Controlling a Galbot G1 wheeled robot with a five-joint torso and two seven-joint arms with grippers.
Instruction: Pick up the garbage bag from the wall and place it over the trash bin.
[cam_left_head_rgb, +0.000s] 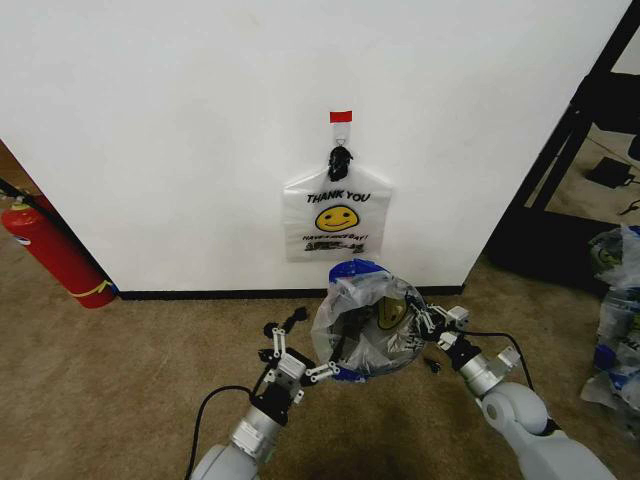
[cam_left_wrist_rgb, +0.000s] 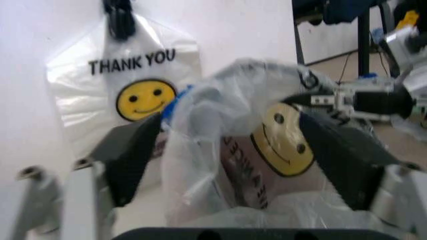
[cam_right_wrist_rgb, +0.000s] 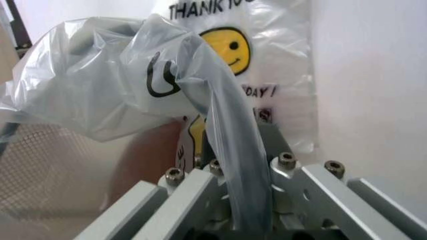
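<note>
Garbage bag (cam_left_head_rgb: 368, 318) sits draped over the trash bin (cam_right_wrist_rgb: 47, 165), between my spread left claw (cam_left_head_rgb: 300, 365) and my right claw (cam_left_head_rgb: 432, 335) pinching its rim; release remains.

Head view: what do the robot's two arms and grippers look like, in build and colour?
Both arms are smooth silver-grey tubes ending in darker wrist sections. The left gripper and right gripper are open-frame white linkages with black joints and screws; the wrist views show dark finger pads and pale grey metal links with socket-head bolts. A black cable loops beside the left arm, another runs along the right wrist.
</note>
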